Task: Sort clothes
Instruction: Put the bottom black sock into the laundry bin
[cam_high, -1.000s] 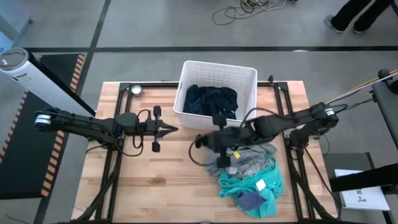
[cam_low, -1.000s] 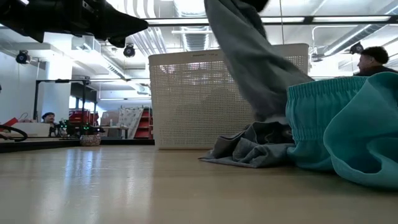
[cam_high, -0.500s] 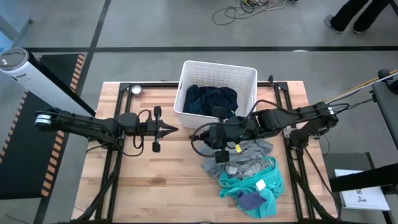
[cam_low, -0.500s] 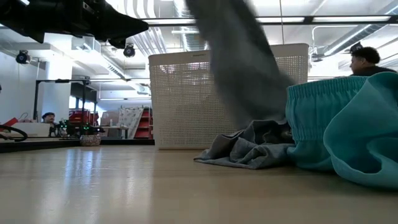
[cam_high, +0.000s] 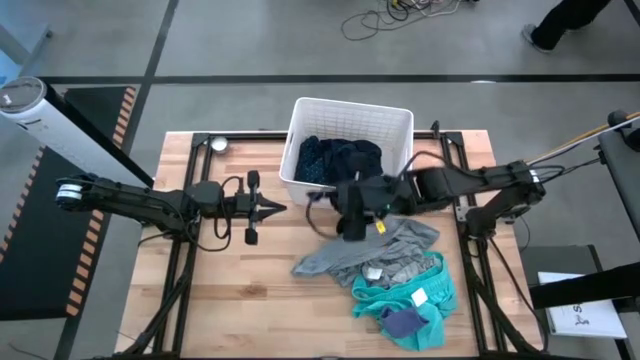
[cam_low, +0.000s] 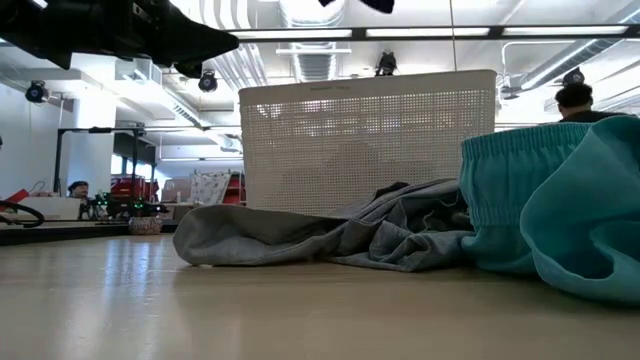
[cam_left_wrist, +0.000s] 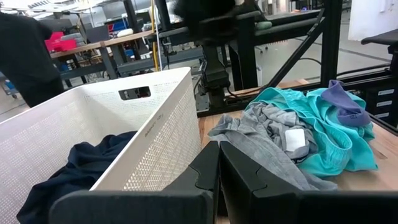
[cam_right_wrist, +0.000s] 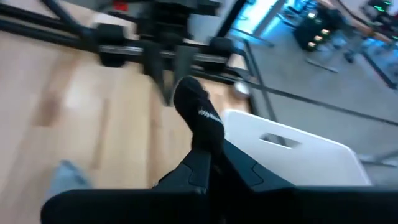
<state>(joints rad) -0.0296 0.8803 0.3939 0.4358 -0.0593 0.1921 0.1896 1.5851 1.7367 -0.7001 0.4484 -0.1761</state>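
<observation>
A white basket (cam_high: 300, 115) at the table's far middle holds a dark navy garment (cam_high: 335, 160). A grey garment (cam_high: 340, 258) lies spread flat on the table in front of it, and also shows in the low view (cam_low: 280, 235). A teal garment (cam_high: 430, 295) with a white label (cam_high: 420, 297) and a small purple piece (cam_high: 403, 322) lie at the near right. My right gripper (cam_high: 343, 215) hangs above the grey garment near the basket's front wall, shut on a small black sock-like piece (cam_right_wrist: 198, 115). My left gripper (cam_high: 278, 208) is shut and empty at mid-left. My right gripper pinches the small black piece by one end (cam_right_wrist: 205, 146) between its two fingers. The rest of the piece, with a small white mark, sticks out past the fingertips, clear of the table. The fingers slant toward the table's left.
Bare wooden table lies to the left and near side of the grey garment. The basket wall (cam_low: 300, 150) stands just behind the clothes. A person (cam_low: 575, 100) shows in the room beyond the table's right side.
My right gripper has gone up and toward the basket. The grey garment that hung below it has fallen. It now lies flat on the table, its free end stretched toward the table's left.
</observation>
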